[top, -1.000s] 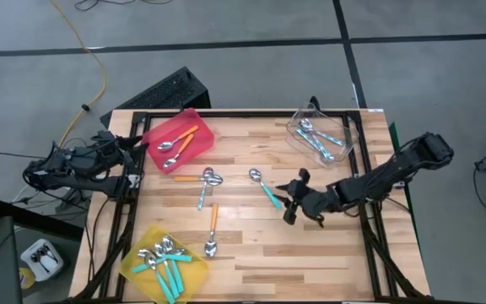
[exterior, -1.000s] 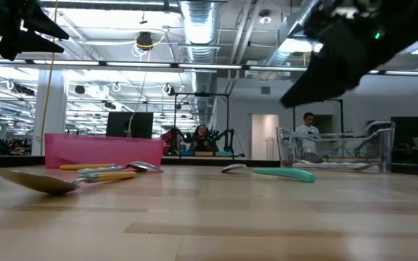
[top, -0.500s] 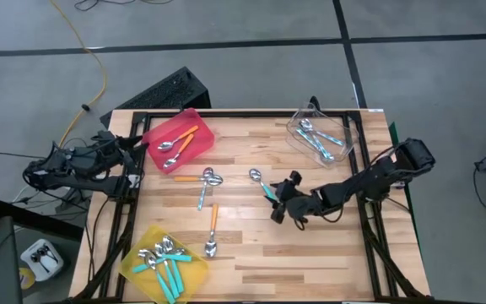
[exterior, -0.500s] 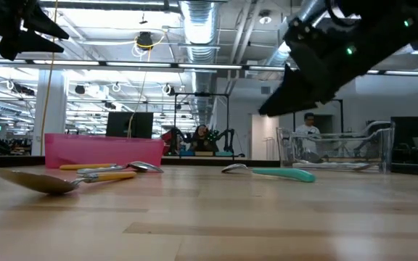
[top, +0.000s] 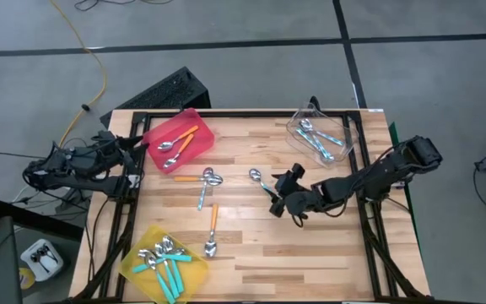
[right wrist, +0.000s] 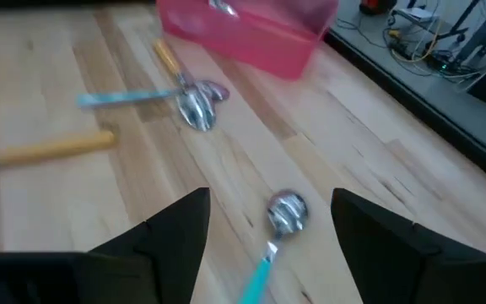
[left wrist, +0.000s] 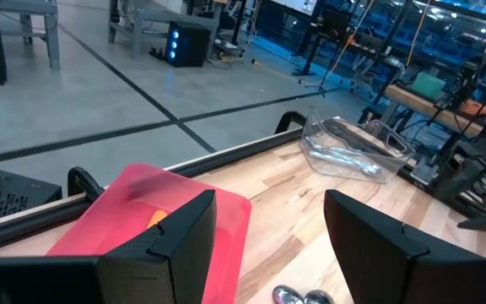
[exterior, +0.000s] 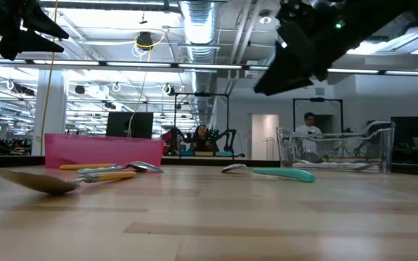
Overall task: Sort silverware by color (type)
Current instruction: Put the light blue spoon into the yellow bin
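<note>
Teal-handled spoon (top: 264, 187) lies loose mid-tabletop (top: 310, 245), just under my right end effector (top: 282, 196), fingers apart, empty. Left end effector (left wrist: 264, 232) parked off tabletop edge by red bin (top: 178, 139), fingers apart. Other spoons sit in red, yellow (top: 163, 262), clear bins (top: 323, 135), three more loose on tabletop.

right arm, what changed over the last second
The right end effector slid left across the table and now hovers open over the loose teal spoon, nothing held. The left end effector stayed parked by the red bin; all spoons stayed put.
</note>
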You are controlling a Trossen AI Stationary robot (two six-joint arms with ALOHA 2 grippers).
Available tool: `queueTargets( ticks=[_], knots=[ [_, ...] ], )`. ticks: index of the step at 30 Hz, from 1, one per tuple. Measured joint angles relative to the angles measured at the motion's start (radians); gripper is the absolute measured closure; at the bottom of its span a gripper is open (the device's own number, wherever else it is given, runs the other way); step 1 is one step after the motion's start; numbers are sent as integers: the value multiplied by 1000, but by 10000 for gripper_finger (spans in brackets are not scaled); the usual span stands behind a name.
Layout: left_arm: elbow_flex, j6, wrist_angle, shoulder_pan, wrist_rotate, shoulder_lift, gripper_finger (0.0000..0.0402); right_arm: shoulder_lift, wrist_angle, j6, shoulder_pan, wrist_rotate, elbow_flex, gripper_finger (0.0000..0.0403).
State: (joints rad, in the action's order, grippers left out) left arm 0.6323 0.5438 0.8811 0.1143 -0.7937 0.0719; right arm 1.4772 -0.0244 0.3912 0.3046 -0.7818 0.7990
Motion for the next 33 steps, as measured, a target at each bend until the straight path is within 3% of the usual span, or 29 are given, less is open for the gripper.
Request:
queueTargets(
  ticks=[5, 9, 14, 17, 24, 33],
  knots=[
    [0, 0, 0, 0, -1, 0, 196, -2, -27, 22, -12, 20, -3, 128],
    [0, 0, 0, 0, -3, 0, 196, -2, -29, 19, -35, 127, -3, 128],
    [0, 0, 0, 0, -3, 0, 196, -2, 3, -17, -46, 129, -26, 128],
    [0, 0, 0, 0, -3, 0, 196, -2, 90, -28, -57, 126, -71, 128],
    [0, 0, 0, 0, -3, 0, 196, 17, 470, -71, -74, 120, -244, 128],
    [0, 0, 0, 0, -8, 0, 196, 71, 655, -116, -90, 98, -332, 128]
  ],
)
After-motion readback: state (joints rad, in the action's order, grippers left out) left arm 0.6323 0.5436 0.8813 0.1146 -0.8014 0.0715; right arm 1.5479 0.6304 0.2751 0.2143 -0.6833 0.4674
